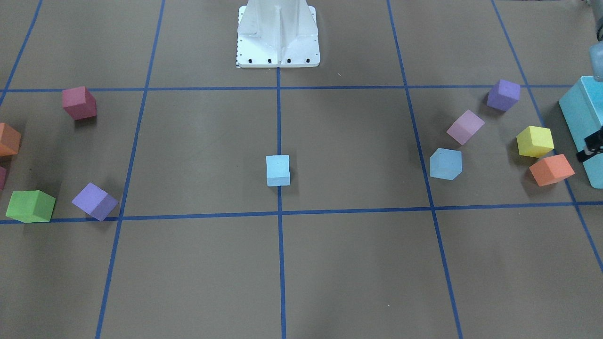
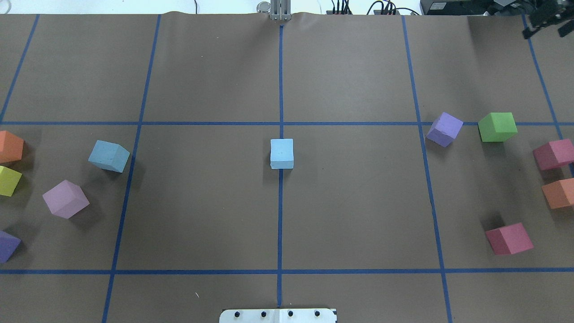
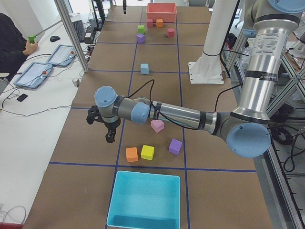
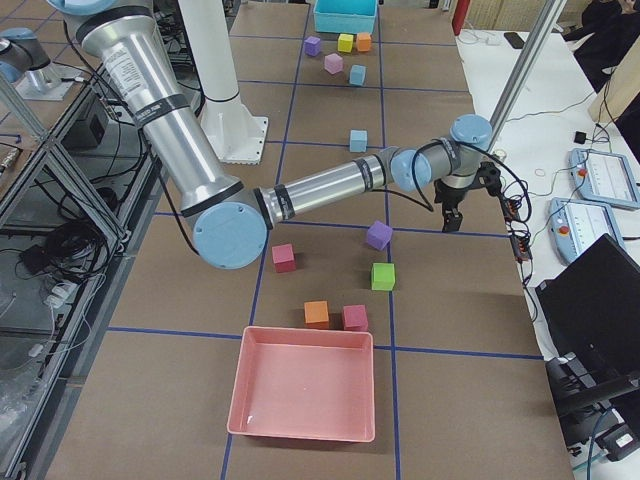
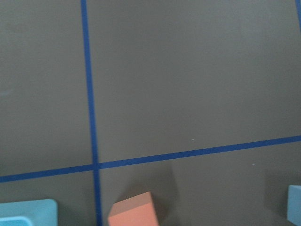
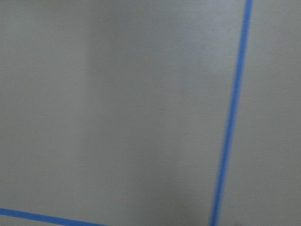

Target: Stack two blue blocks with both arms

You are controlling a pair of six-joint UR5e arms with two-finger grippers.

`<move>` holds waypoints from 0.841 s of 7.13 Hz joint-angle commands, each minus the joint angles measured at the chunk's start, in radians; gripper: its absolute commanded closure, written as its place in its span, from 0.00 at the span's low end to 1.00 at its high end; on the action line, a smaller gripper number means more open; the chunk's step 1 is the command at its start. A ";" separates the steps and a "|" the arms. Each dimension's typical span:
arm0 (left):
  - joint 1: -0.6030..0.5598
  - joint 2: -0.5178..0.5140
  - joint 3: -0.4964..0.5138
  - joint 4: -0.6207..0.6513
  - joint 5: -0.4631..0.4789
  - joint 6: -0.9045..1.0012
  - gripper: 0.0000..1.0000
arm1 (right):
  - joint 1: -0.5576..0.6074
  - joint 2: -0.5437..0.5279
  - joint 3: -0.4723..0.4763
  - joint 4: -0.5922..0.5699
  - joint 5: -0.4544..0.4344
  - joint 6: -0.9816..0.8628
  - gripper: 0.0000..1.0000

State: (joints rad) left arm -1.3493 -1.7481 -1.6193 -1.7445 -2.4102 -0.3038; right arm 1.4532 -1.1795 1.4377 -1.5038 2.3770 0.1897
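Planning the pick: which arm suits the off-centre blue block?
Left. The off-centre blue block sits on the robot's left side, near the left gripper; the right gripper hangs at the opposite end.

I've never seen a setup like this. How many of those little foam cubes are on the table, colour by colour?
Blue cubes: 2
Purple cubes: 2
Orange cubes: 2
Red-pink cubes: 2
Green cube: 1
Yellow cube: 1
Pale pink cube: 1
Total: 11 cubes
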 commanded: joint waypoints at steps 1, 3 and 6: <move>0.135 -0.004 -0.007 -0.140 0.009 -0.179 0.02 | 0.128 -0.148 0.062 -0.057 -0.016 -0.178 0.00; 0.215 -0.022 -0.007 -0.191 0.051 -0.277 0.02 | 0.177 -0.253 0.108 -0.061 -0.063 -0.226 0.00; 0.342 -0.067 -0.008 -0.237 0.149 -0.470 0.02 | 0.229 -0.287 0.132 -0.088 -0.090 -0.227 0.00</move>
State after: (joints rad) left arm -1.0618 -1.8039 -1.6294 -1.9521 -2.3081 -0.6961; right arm 1.6598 -1.4603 1.5636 -1.5726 2.2895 -0.0354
